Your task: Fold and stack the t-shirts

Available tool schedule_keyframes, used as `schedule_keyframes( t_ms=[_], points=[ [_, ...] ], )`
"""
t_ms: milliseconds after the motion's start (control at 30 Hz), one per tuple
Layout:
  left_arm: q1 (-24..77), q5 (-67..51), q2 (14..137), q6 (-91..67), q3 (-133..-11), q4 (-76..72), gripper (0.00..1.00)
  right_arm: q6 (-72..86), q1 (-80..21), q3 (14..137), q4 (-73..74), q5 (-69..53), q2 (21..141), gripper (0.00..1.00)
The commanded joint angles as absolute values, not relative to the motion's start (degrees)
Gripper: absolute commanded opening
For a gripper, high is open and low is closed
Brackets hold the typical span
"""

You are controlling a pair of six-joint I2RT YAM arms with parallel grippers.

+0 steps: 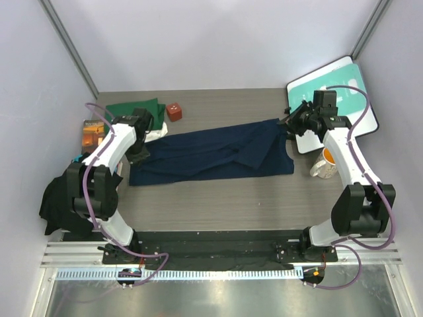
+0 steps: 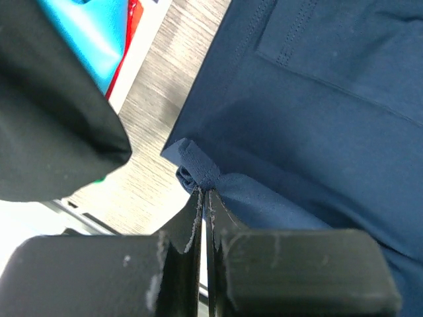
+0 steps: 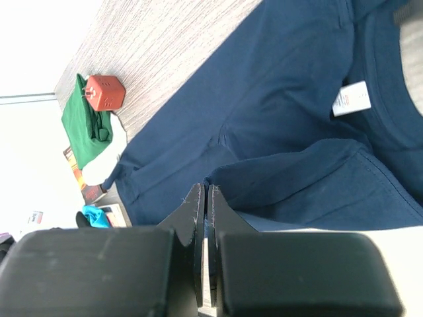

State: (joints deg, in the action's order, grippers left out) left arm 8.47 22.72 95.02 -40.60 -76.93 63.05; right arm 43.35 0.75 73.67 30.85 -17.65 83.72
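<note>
Cloth fills the middle of the top view: the navy t-shirt point(image 1: 211, 155) lies in a long band across the worktop point(image 1: 218, 198), from near the left edge to near the right edge. At the far left corner sits the folded dark green t-shirt point(image 1: 135, 109), with a strip of the cream-white t-shirt point(image 1: 157, 129) showing just beside it and a red-orange cube point(image 1: 174, 111) at its right. A small book point(image 1: 91, 132) lies at the left edge, a black cloth point(image 1: 56, 201) hangs at the near left corner, a teal-and-white board point(image 1: 344, 86) leans at the far right corner, and a mug point(image 1: 324, 164) stands at the right edge. The left arm point(image 1: 115, 142) reaches to the shirt's left end, the right arm point(image 1: 340, 142) to its far right corner. In the left wrist view the left jaws are pressed together on a bunched bit of the navy t-shirt's point(image 2: 317, 119) edge, a pocket seam point(image 2: 330, 72) showing beyond and the black cloth point(image 2: 53, 112) on the left. In the right wrist view the right jaws are likewise together, pinching the shirt's point(image 3: 264, 119) edge; its white neck label point(image 3: 351, 99) shows to the right, and the cube point(image 3: 104, 92) and green shirt point(image 3: 82, 129) lie close together at the far end.
</note>
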Motion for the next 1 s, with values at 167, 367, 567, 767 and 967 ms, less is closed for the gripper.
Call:
schedule_keyframes(
  t_ms=[167, 367, 567, 767, 967],
  points=[
    [8.17, 29.09, 95.80, -38.23, -78.66, 62.76, 0.00, 40.87, 0.00, 81.38, 27.42, -18.72, 89.91, 0.01],
    [7.91, 30.94, 100.18, -37.44, -82.34, 63.63, 0.00, 40.08, 0.00, 83.23, 26.81, -19.77, 94.56, 0.01],
    [7.91, 32.17, 105.81, -36.39, -85.34, 64.51, 0.00, 38.41, -1.76, 84.20, 27.77, -18.99, 97.20, 0.01],
    [7.91, 30.68, 110.12, -33.84, -86.13, 64.16, 0.00, 37.44, -1.85, 85.16, 27.95, -17.58, 99.23, 0.01],
    [7.91, 30.76, 111.09, -31.47, -85.52, 63.20, 0.01, 37.18, -1.84, 86.74, 27.95, -15.21, 100.19, 0.01]
  ],
)
